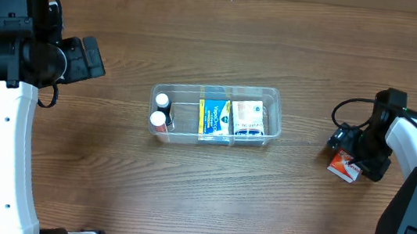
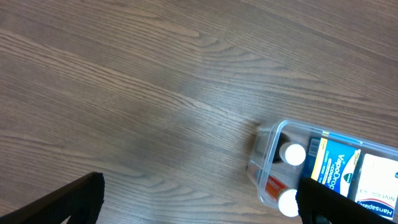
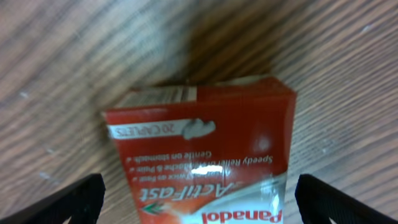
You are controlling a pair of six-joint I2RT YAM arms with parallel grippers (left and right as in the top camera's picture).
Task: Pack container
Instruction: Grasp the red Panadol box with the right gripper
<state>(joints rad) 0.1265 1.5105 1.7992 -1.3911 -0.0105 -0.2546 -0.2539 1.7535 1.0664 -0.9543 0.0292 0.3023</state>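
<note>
Red cardboard is framed by the right claw [image 3: 199,190]: a pill box [image 3: 199,124] on the table [image 1: 184,193], well right of the clear tub [image 1: 277,113] at mid-table. The fingers are spread wide and nothing is gripped. Picking up is judged the step in hand, so lowering and closing are called for. The left claw [image 2: 199,190] is held wide open, empty.

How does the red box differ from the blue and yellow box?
The red box lies on the table outside the container; the blue and yellow box lies inside it. The red box sits between the fingers of the right end effector; none is near the blue and yellow box. Both are small cartons.
</note>
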